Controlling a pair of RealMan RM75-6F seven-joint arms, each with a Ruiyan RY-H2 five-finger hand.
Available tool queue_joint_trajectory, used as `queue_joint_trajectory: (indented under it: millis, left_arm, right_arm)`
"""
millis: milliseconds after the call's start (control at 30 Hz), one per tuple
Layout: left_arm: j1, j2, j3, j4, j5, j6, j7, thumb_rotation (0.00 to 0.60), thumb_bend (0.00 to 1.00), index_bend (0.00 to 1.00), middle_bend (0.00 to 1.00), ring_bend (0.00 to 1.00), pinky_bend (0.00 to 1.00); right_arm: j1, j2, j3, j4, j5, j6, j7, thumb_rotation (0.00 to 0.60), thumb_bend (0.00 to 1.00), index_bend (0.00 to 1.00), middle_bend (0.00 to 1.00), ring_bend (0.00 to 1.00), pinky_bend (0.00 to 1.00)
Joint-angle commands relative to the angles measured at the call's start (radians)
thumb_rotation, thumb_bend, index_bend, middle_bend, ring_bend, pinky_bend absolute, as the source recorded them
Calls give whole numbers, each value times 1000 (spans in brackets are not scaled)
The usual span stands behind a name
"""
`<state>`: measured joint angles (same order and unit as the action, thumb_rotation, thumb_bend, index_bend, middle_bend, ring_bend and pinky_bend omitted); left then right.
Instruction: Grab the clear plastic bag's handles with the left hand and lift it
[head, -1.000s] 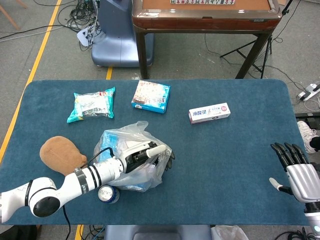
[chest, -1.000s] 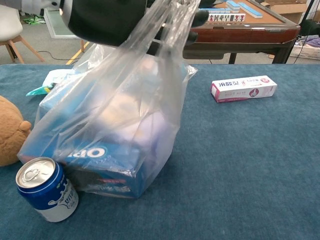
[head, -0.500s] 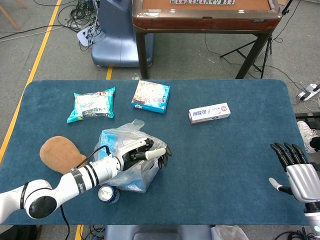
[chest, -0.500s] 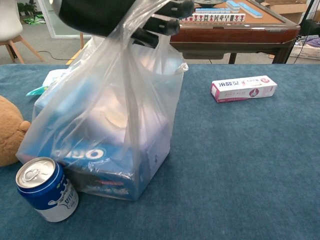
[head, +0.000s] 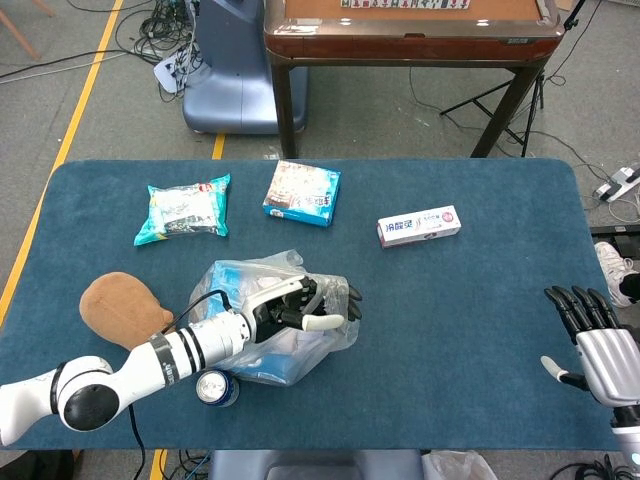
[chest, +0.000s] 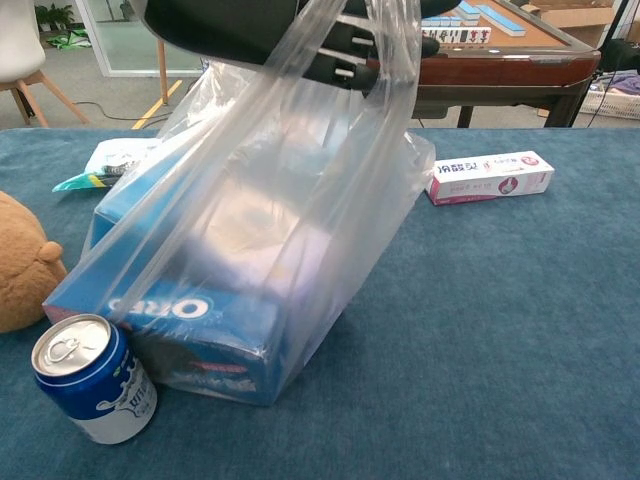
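Observation:
The clear plastic bag (head: 262, 325) (chest: 270, 230) stands on the blue table, with a blue cookie box (chest: 190, 325) inside it. My left hand (head: 300, 305) (chest: 300, 35) is above the bag's top and holds its handles (chest: 385, 60), which are drawn up taut. The bag's bottom rests on the table. My right hand (head: 595, 340) is at the table's right edge, open and holding nothing.
A blue drink can (chest: 90, 378) (head: 215, 386) stands right in front of the bag. A brown plush toy (head: 122, 308) lies to its left. Further back lie a snack packet (head: 185, 208), a small box (head: 302, 192) and a toothpaste box (head: 419, 225).
My left hand has shifted to the right with the handles, stretching the bag's upper part that way. The right hand has not moved.

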<state>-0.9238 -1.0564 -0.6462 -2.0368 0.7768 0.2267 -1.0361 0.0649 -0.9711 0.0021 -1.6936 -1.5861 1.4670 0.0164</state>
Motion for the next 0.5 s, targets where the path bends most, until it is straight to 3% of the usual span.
queue_joint_trajectory:
  millis: [33,133,333,500]
  left_arm:
    - [0,-7,3,5,-11,6,15,429,173,258,322,238,224]
    - [-5,-14,15,9,-17,27,41,356,173,240,306,222,135]
    - [-15,-24,52,7,-25,104,109,356,172,240,306,222,123]
    - [-4,-9,27,-26,-67,86,84,357,172,240,306,222,180]
  right_arm:
    - [0,0,0,0,0,0,1,600,189,0,95,0,50]
    - [0,0,0,1,-1,-1,2,600,189,0,95,0,50]
    - [1,0,-1,1,-2,-3,2,600,188,0,95,0,50]
    - [1,1,0,-2,1,-5,-3,600,189,0,95,0,50]
